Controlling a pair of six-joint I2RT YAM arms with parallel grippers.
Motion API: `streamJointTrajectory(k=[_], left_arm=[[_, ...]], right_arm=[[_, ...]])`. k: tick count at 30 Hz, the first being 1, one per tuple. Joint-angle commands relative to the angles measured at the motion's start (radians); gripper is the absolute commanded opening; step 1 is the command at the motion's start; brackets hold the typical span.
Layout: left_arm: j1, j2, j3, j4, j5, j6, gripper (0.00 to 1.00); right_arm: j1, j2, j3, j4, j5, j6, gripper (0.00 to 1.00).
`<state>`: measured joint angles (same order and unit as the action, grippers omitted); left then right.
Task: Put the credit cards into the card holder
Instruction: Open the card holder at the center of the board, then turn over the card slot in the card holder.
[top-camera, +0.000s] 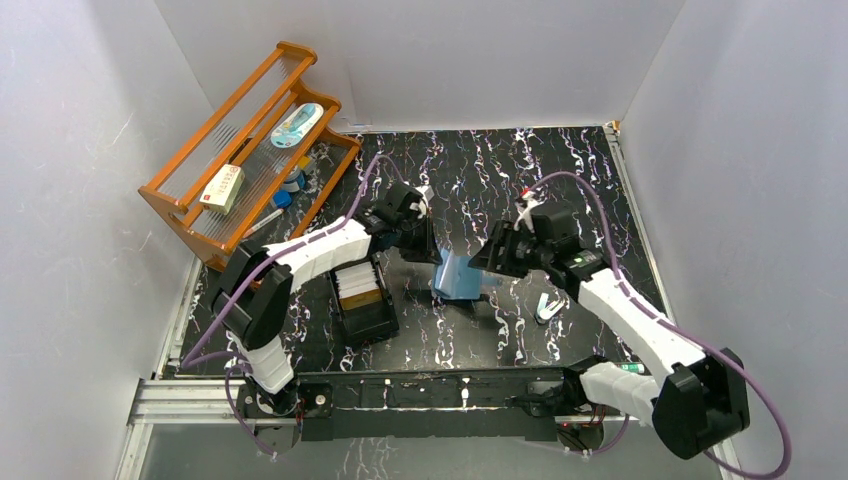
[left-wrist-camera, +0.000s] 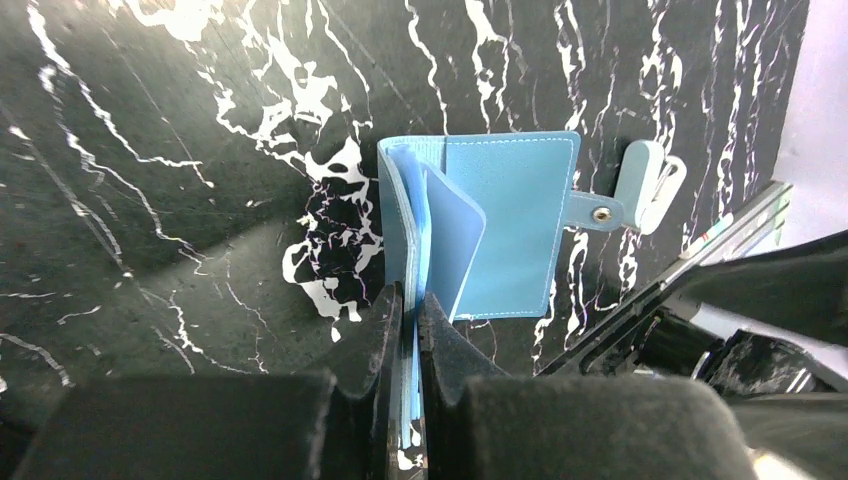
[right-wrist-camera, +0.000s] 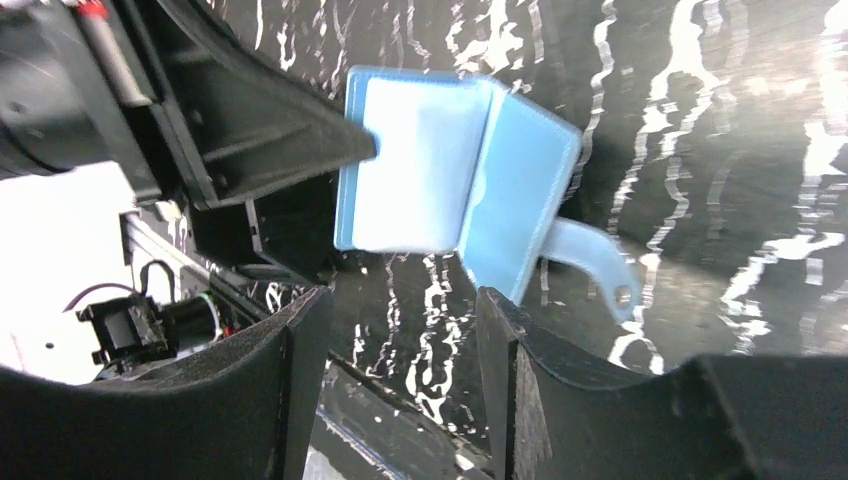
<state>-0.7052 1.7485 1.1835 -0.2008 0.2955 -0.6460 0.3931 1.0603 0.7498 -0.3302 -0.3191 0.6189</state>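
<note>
Your card holder (top-camera: 458, 275) hangs open over the table (top-camera: 500, 180), one edge pinched in the left gripper (left-wrist-camera: 412, 310); the right gripper (right-wrist-camera: 400, 315) gapes empty beside it. With so thin a pinch, a nudge could twist it loose.

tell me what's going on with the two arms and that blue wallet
The left pincer is clamped on one edge of the teal card holder, which hangs open between the arms. The right pincer is open and empty, facing it. The credit cards sit in the black box by the left arm.
</note>
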Motion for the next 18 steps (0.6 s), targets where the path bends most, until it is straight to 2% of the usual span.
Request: streamJointTrajectory(k=[1, 6, 9, 12, 18], left_arm=[[-0.006, -0.093, 0.08, -0.121, -0.094, 0.005, 0.0], [-0.005, -0.09, 0.08, -0.125, -0.077, -0.012, 0.0], [-0.005, -0.09, 0.075, -0.13, -0.066, -0.011, 0.0], [-0.005, -0.088, 0.076, -0.149, -0.078, -0.014, 0.0], [-0.004, -0.077, 0.078, -0.146, -0.062, -0.016, 0.0]], right_arm=[[0.125, 0.088, 0.054, 0.099, 0.1, 0.102, 0.62], [0.195, 0.234, 0.103, 0.195, 0.167, 0.127, 0.64], [0.204, 0.328, 0.129, 0.252, 0.145, 0.132, 0.61], [0.215, 0.411, 0.165, 0.267, 0.117, 0.131, 0.61], [0.218, 0.495, 0.174, 0.231, 0.187, 0.116, 0.6]])
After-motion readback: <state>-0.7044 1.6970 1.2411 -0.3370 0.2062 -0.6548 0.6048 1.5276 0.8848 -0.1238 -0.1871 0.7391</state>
